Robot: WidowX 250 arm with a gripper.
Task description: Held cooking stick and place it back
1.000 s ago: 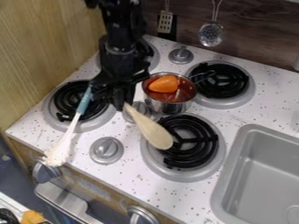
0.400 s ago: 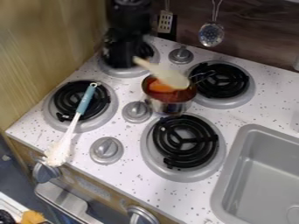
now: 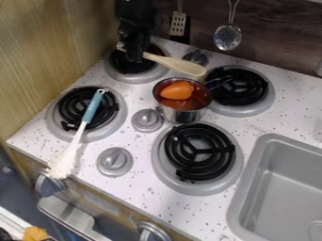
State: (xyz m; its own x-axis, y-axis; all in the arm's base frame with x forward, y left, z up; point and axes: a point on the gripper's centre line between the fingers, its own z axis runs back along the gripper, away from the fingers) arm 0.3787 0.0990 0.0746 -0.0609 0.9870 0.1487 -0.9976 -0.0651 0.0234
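End effector [image 3: 134,55]: near the top of the view, over the far left burner [image 3: 125,67], pinching the cooking stick [image 3: 179,65] by its handle.
Worktop [image 3: 141,193]: white and speckled, fitted with four black coil burners.
Wood panel [image 3: 50,47]: pale, upright, along the left side.
Back wall [image 3: 270,33]: dark wood grain.
Sink [image 3: 283,197]: grey basin, lower right.
Blue-handled utensil [image 3: 92,110]: lying across the near left burner [image 3: 107,117], its whitish end at the worktop's front edge.
Cooking stick: pale wood, held slanting to the right out of the end effector; its broad end appears at the far rim of the pot [image 3: 181,116], touching or not I cannot tell.
Pot: small, metal, between the far right burner [image 3: 254,89] and the near right burner [image 3: 220,150], red inside.
Strainer [image 3: 227,37] and slotted turner [image 3: 178,23]: hanging in front of the back wall.
Knobs: one [image 3: 148,120] just left of the pot, another [image 3: 114,161] nearer the front edge.
Orange piece [image 3: 176,89]: in the pot.
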